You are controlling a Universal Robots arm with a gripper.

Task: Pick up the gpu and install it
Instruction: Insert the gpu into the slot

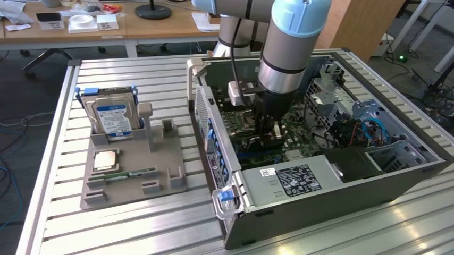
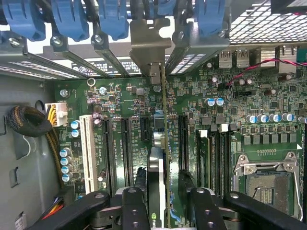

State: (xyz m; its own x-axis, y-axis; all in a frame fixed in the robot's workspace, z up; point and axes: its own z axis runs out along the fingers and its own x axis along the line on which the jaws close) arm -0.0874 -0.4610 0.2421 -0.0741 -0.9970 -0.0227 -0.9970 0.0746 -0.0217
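On the slatted tabletop (image 1: 142,228), the end effector (image 2: 163,196) reaches inside the open computer case (image 1: 341,196), part open around the gpu (image 2: 160,143) edge-on over the motherboard (image 2: 249,124).

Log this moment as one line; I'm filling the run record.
gripper: part open around gpu | location: inside computer case, above motherboard | gpu: edge-on, bracket at rear slots

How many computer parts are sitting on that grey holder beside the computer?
3. A blue-labelled hard drive stands upright at the back, a processor chip lies flat before it, and a green memory stick lies nearest the camera. None seems hidden.
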